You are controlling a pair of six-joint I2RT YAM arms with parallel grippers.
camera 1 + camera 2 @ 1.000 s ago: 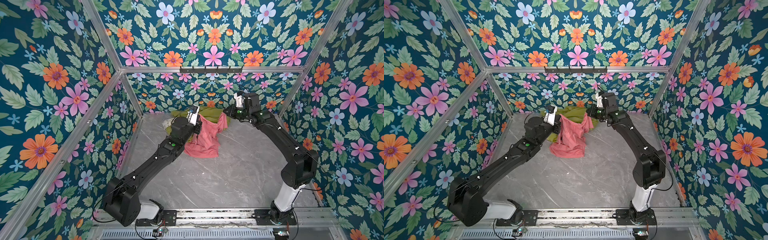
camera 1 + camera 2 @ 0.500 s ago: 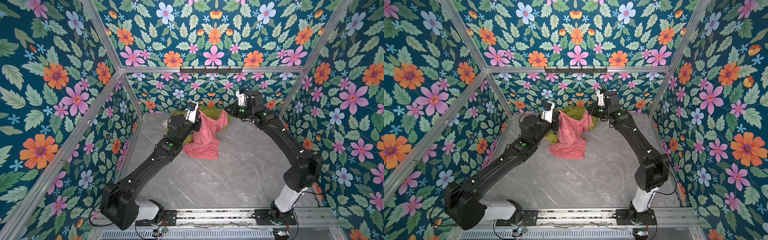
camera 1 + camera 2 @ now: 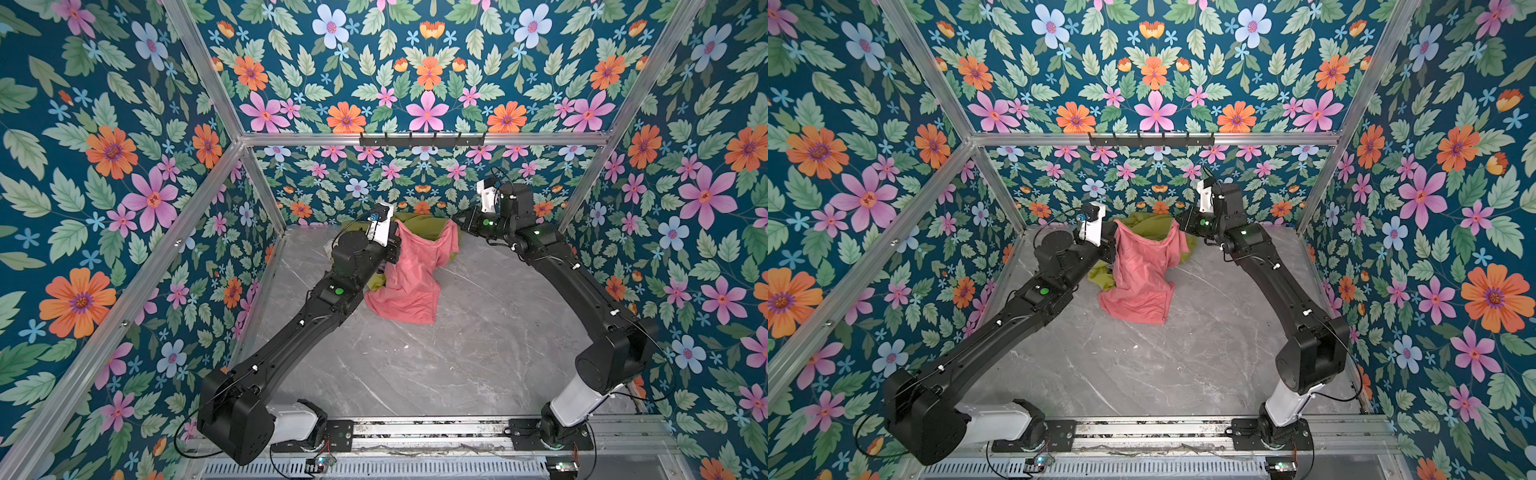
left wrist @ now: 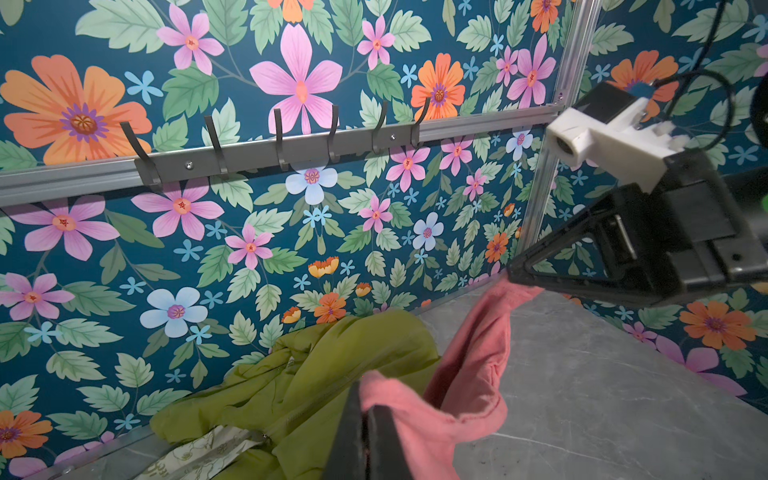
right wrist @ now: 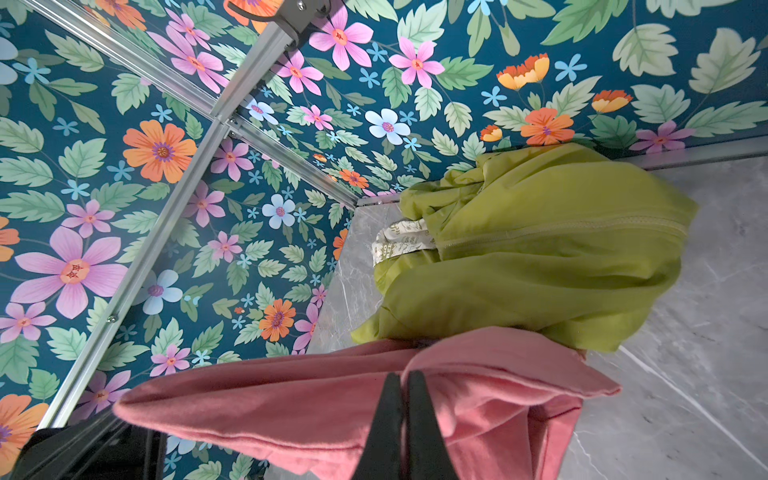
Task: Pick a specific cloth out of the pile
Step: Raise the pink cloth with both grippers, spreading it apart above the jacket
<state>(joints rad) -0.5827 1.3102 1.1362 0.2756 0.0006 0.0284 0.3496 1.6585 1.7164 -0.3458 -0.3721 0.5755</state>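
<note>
Cloth (image 3: 411, 282) pinched in both jaws, pile (image 3: 424, 226) behind.

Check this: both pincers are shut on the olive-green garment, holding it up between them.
Wrong garment. The left pincer and right pincer are shut on the salmon-pink cloth, holding it up between them; the olive-green garment lies behind. Both wrist views show it.

Built as 2 matte black arms, left arm (image 3: 316, 307) and right arm (image 3: 582, 282), on black plates along the base rail (image 3: 436, 430). Sheathed in a white shell (image 3: 291, 422) just above the base rail. Dotted with green lights. Capped far from the base rail by white camera mounts (image 3: 380, 226), black cables (image 4: 712, 25), tapered black left gripper (image 4: 365, 399) and right gripper (image 5: 402, 382).
</note>
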